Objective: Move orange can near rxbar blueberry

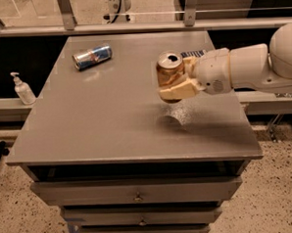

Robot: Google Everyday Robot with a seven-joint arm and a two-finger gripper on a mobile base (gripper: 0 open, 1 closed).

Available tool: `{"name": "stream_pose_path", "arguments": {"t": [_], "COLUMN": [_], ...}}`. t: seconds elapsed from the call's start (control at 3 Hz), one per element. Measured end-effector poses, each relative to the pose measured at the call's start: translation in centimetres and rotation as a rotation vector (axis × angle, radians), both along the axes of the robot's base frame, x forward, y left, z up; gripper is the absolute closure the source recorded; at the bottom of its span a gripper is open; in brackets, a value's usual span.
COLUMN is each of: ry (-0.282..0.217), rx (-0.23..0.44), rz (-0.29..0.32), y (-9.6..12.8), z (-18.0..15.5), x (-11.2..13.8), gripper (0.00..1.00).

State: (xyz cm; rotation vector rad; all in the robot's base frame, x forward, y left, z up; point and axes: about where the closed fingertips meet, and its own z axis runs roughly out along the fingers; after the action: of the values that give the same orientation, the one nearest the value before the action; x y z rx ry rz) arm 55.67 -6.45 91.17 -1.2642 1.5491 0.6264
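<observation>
The orange can [169, 73] is upright, copper-bodied with a silver top, held above the grey table [111, 115] right of centre. My gripper [176, 85] comes in from the right on a white arm and is shut on the can, its cream fingers [179, 92] wrapped around the lower body. The rxbar blueberry [192, 53] is a dark navy wrapper lying just behind the gripper near the table's back right; only a small part of it shows past the arm.
A blue-and-silver can [92, 56] lies on its side at the back left of the table. A hand-sanitiser bottle [23, 89] stands on a ledge to the left. Drawers [135, 195] are below the table front. A railing runs behind.
</observation>
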Motion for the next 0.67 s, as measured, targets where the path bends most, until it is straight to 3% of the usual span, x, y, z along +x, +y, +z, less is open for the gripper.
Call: {"name": "stream_pose_path", "arguments": {"t": [0.67], "ry": [-0.122], "rx": [0.109], "rz": [-0.221], "y": [-8.3], "z": [3.0], "x": [10.1], "gripper": [1.0]}}
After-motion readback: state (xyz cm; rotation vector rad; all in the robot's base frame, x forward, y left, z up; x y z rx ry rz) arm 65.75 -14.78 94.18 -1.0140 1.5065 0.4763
